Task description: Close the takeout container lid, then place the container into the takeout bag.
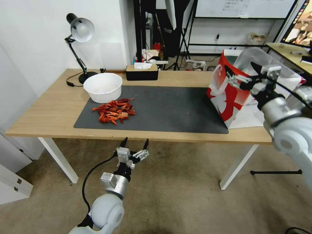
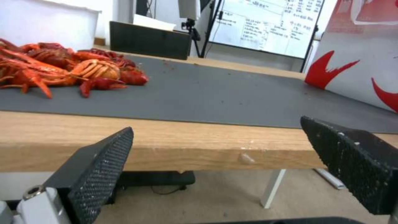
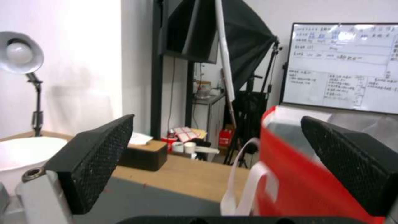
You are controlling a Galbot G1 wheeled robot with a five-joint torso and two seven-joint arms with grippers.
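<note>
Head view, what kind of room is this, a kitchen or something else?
Probably a lab or studio, not a kitchen: a whiteboard on the back wall, light stands behind the table, and a desk lamp beside a staged crayfish pile.

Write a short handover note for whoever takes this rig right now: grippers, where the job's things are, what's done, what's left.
Left gripper: open, empty, low in front of the table's near edge.
Right gripper: open, empty, raised at the takeout bag.
Bag stands at the mat's right end, mouth open.
On the mat: crayfish pile and white bowl. No berry container on the table.
Done: cannot confirm; bag's inside hidden.
Left: check the bag for the closed container.
</note>
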